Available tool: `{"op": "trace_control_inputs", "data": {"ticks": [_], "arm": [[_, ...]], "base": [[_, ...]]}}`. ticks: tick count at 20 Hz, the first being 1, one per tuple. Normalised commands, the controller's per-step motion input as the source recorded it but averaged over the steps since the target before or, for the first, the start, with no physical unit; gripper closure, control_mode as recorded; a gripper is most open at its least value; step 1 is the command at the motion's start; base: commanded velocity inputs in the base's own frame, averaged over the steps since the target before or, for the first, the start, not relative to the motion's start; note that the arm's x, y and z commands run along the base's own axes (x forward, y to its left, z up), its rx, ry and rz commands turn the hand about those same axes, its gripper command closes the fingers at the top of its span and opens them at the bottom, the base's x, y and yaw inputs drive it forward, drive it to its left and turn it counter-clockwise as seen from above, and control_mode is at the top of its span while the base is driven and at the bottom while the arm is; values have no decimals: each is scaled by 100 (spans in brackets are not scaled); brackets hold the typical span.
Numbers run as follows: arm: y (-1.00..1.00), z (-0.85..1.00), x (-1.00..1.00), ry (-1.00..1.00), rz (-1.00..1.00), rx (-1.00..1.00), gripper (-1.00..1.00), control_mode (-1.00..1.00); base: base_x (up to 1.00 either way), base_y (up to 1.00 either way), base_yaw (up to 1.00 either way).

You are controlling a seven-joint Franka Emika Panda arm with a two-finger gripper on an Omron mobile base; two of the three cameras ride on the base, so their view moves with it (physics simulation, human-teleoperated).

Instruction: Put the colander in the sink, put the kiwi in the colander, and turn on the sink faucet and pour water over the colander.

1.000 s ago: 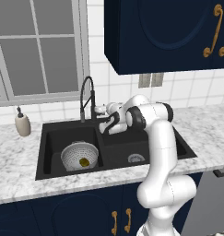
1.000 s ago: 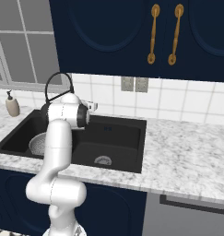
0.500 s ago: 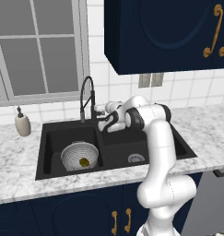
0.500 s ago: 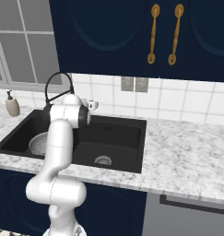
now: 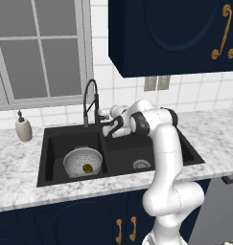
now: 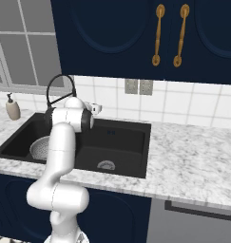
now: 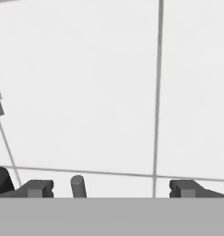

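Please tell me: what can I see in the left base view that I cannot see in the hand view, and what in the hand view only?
Left base view alone: the round grey-white perforated colander in the black double-basin sink, the small yellowish kiwi inside it, and the beige soap bottle.

Hand view alone: a close look at the small grey lever standing between the open gripper's tips.

Both: the white tiled wall.

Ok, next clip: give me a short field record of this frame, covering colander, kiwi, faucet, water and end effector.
colander: in left basin of the sink
kiwi: inside the colander
sink faucet: behind the sink's divider, arching over the left basin
water: none visible
end effector: open, empty, right beside the faucet; small grey lever between its fingertips in the hand view
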Motion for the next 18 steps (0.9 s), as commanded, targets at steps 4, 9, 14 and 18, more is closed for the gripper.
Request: {"op": "trace_control_inputs", "data": {"ticks": [4, 9, 14, 18], "arm": [[-13, 0, 0, 0, 0, 0, -100, -100], [-12, 0, 0, 0, 0, 0, -100, -100], [-19, 0, 3, 0, 0, 0, -100, -100], [-6, 0, 8, 0, 0, 0, -100, -100]], "base": [[0, 0, 0], [0, 0, 0], [0, 0, 0], [0, 0, 0]]}}
